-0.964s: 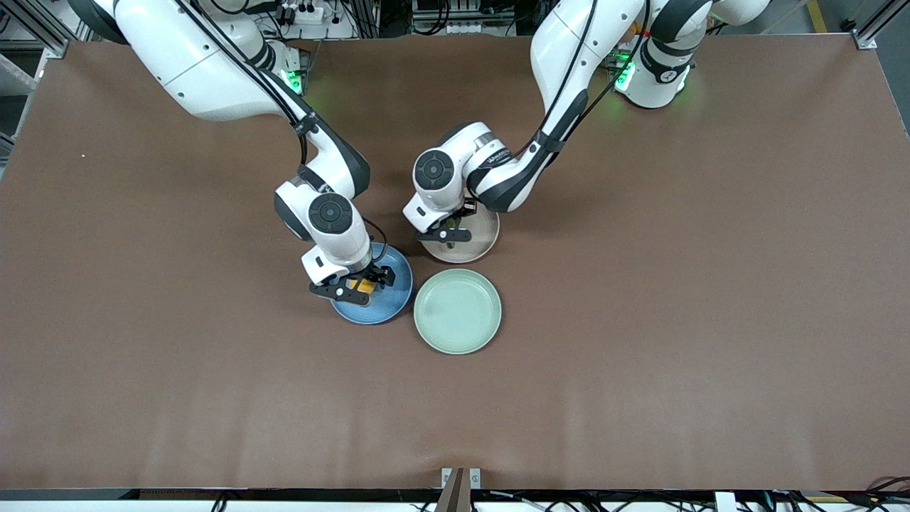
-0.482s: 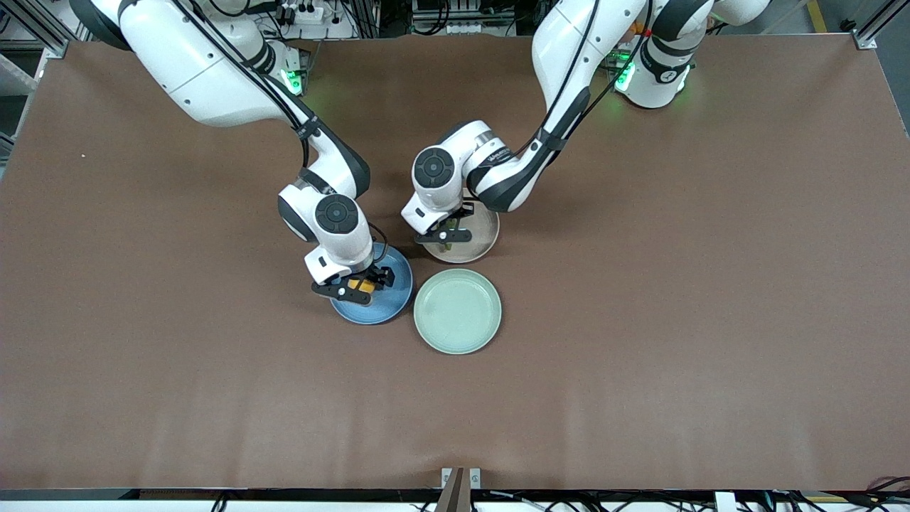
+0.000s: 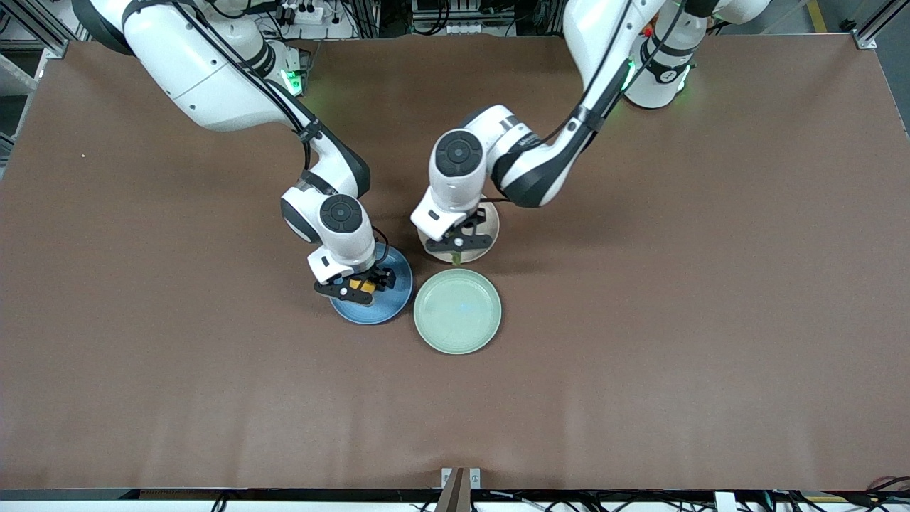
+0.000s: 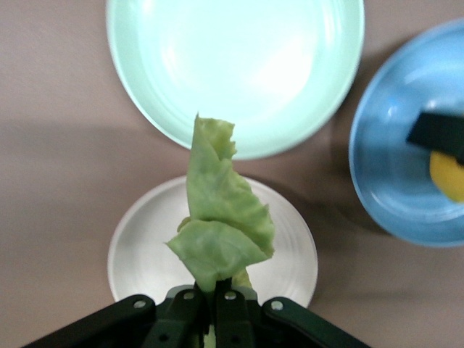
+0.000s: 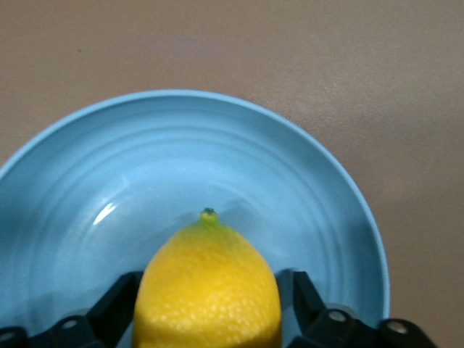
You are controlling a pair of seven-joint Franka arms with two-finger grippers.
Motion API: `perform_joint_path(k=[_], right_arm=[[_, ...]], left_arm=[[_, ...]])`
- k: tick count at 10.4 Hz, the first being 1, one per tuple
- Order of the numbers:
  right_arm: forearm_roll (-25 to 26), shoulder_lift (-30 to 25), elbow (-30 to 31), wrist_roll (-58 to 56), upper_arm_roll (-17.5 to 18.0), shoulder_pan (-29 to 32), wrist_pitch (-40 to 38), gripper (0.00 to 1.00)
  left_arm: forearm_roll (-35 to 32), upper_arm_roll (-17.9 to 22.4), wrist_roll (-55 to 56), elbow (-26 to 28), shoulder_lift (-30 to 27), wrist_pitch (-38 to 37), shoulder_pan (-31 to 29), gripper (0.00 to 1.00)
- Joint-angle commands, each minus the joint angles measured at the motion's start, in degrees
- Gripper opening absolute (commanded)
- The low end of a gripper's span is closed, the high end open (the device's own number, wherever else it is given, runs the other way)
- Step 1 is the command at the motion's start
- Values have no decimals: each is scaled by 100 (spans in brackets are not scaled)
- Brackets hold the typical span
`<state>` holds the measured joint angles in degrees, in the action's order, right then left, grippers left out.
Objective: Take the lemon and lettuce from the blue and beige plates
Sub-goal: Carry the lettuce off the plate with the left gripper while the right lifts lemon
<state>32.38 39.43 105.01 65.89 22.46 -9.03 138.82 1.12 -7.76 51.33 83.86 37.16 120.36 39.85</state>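
My left gripper [image 3: 455, 250] is shut on the lettuce [image 3: 456, 260], a wrinkled green leaf. It holds the leaf in the air over the edge of the beige plate [image 3: 488, 229] that lies toward the mint-green plate. In the left wrist view the lettuce [image 4: 217, 217] hangs from the shut jaws above the beige plate [image 4: 141, 250]. My right gripper [image 3: 361, 287] is starting to close around the yellow lemon [image 3: 367, 286], low over the blue plate [image 3: 394, 300]. In the right wrist view the lemon [image 5: 206, 286] sits between the fingers above the blue plate [image 5: 217, 156].
A bare mint-green plate [image 3: 458, 311] lies beside the blue plate and nearer to the front camera than the beige plate. It also shows in the left wrist view [image 4: 239, 65]. Brown table [image 3: 675, 320] spreads open all round the plates.
My left gripper has risen with the lettuce off the beige plate and shifted a little toward the mint-green plate. My right gripper has moved down slightly around the lemon.
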Motion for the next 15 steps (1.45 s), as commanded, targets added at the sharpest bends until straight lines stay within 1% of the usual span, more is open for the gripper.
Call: perform_joint_path(k=[1, 2, 3, 5, 8, 10, 11, 12, 13, 14, 15], right_arm=[[207, 91, 19, 196, 39, 33, 40, 35], [207, 91, 19, 179, 39, 33, 31, 20], [199, 83, 19, 152, 48, 42, 22, 16], [199, 65, 19, 152, 135, 68, -13, 0], [181, -48, 2, 82, 153, 112, -39, 0], [85, -347, 19, -154, 188, 225, -205, 0], [-177, -513, 28, -434, 188, 287, -259, 0], [-580, -715, 28, -976, 188, 349, -529, 0], [-1088, -1039, 28, -1747, 171, 489, -975, 0], [-1555, -1356, 28, -2434, 101, 586, -1337, 0], [-1742, -1637, 20, -3006, -126, 604, -1732, 0]], left_arm=[[-426, -33, 36, 139, -252, -161, -485, 0], [-533, -33, -95, 139, -331, -162, -704, 0], [-543, -33, -375, 139, -367, -162, -968, 0], [-543, -33, -981, 139, -358, -162, -1433, 0], [-587, -24, -1912, 130, -358, -162, -2154, 0], [-771, -24, -2650, 130, -358, -162, -2568, 0], [-780, -24, -2976, 130, -297, -162, -2726, 0], [-772, -24, -3275, 130, -245, -153, -2859, 0], [-763, -24, -3565, 130, -218, -144, -3008, 0], [-745, -24, -3768, 130, -200, -101, -3122, 0], [-745, -24, -3840, 122, -113, -30, -3150, 0]])
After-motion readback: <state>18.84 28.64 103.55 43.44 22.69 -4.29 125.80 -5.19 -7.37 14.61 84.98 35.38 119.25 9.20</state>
